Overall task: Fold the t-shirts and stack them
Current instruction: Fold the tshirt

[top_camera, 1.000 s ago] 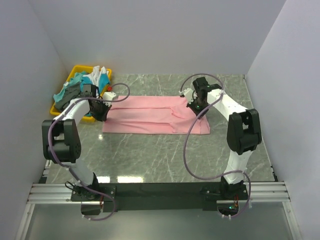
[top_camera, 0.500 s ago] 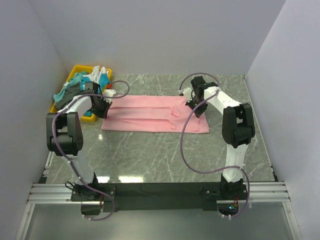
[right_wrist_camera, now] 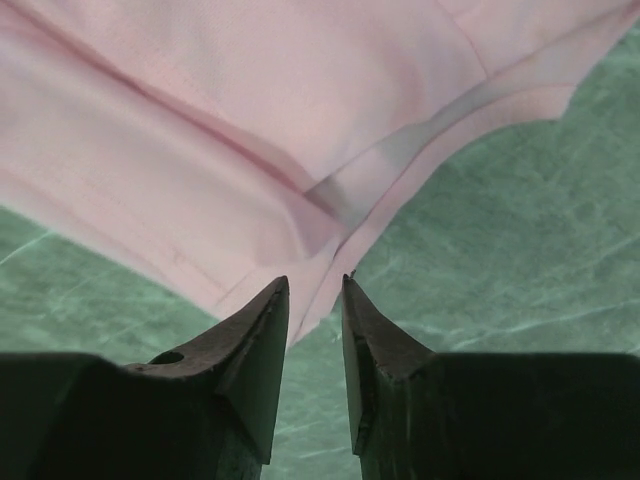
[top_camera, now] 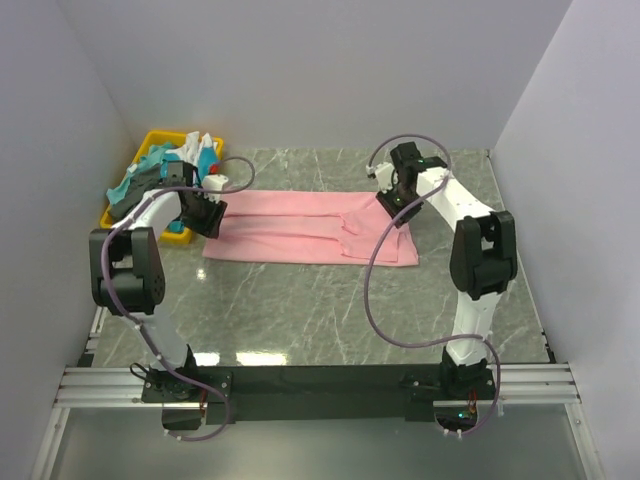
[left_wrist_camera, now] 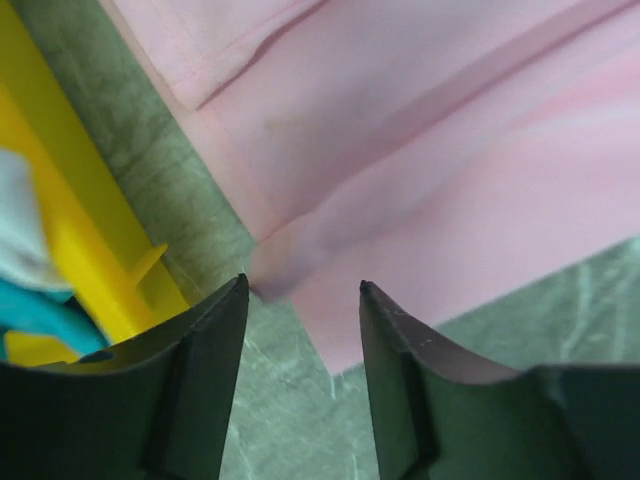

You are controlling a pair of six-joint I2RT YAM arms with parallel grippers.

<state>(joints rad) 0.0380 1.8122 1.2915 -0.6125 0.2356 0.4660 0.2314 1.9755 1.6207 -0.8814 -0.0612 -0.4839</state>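
A pink t-shirt lies on the green marble table as a long folded strip running left to right. My left gripper hovers over its left end, beside the yellow bin. Seen from the left wrist, that gripper is open, and the shirt's corner lies free below the tips. My right gripper is over the shirt's right end. The right wrist view shows it narrowly open above the layered hem, with no cloth between its fingers.
A yellow bin at the back left holds several crumpled garments in teal, white and dark colours. Its rim is close to my left fingers. White walls enclose the table on three sides.
Both grippers were shut on the ends of the pink shirt and have now opened, letting the cloth go. The shirt lies flat where it was laid.
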